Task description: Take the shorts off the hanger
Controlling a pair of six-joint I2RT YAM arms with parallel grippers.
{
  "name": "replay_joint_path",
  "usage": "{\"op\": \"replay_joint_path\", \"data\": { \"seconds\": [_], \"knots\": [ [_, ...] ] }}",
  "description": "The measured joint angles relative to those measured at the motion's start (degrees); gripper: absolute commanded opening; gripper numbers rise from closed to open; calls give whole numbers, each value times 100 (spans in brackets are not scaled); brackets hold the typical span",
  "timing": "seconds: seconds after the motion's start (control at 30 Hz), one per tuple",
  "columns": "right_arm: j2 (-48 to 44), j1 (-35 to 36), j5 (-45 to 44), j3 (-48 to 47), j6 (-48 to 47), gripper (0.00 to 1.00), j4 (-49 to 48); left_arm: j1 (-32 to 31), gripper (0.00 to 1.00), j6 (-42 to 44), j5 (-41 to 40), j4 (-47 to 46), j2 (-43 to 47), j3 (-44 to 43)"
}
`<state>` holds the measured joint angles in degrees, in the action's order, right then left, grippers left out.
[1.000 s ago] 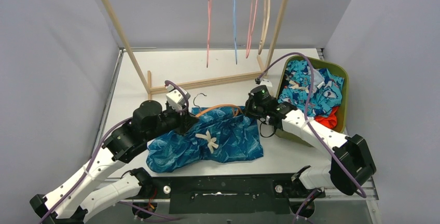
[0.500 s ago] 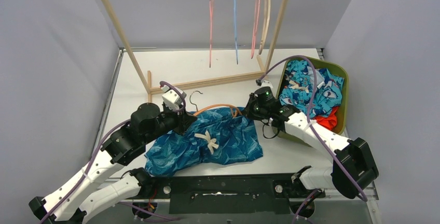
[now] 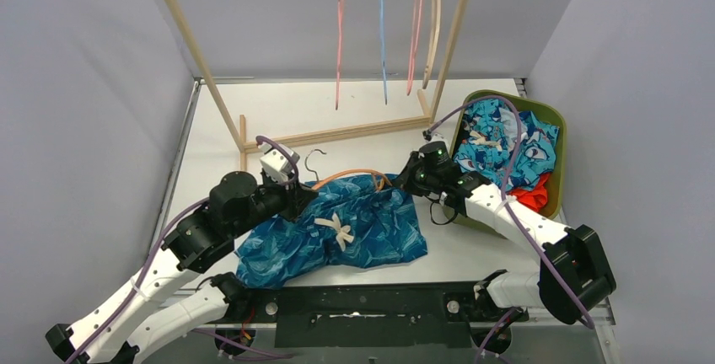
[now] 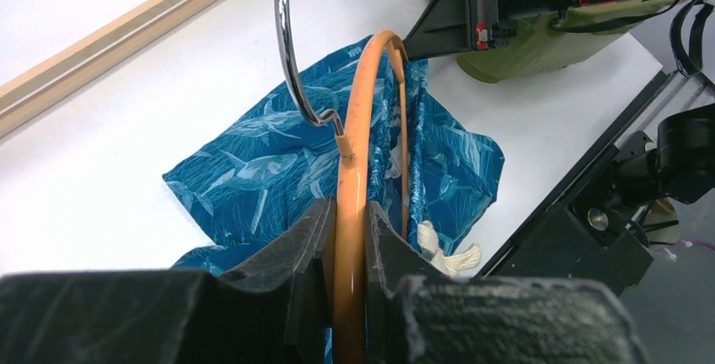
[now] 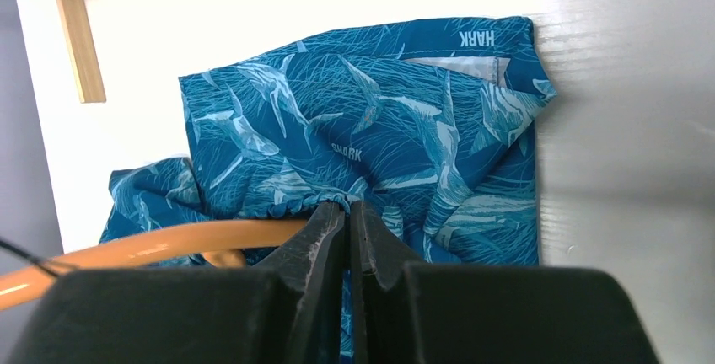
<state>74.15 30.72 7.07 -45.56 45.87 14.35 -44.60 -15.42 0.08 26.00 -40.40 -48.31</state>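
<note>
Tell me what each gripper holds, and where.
Left gripper clamps the orange hanger on its arm, near the hook. Right gripper pinches the shorts at the gathered waistband edge, beside the hanger.

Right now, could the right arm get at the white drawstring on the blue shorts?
Probably yes: the drawstring lies uncovered on top of the shorts, with nothing between it and the right gripper. But that gripper is shut on the shorts' edge, so it must let go first.
</note>
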Motion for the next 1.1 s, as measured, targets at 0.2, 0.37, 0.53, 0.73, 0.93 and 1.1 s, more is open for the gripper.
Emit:
{"op": "replay_joint_path", "data": {
  "seconds": [0.2,0.37,0.53,0.73,0.93,1.1],
  "knots": [
    [-2,-7,-31,98,35,0,142,9,0,4,-422,-98,282,15],
    [-2,-52,-72,155,15,0,297,7,0,2,-487,-149,365,15],
    [-2,116,9,149,-181,24,190,7,0,0,-404,-205,199,17],
    [-358,623,-90,153,-315,57,-17,7,0,-24,-129,-278,-295,17],
    [-1510,767,-234,463,-63,61,-643,7,0,-46,-50,-321,-634,122],
    [-1690,955,-199,597,409,64,-1333,7,0,-44,205,-483,-791,247]
  ]
}}
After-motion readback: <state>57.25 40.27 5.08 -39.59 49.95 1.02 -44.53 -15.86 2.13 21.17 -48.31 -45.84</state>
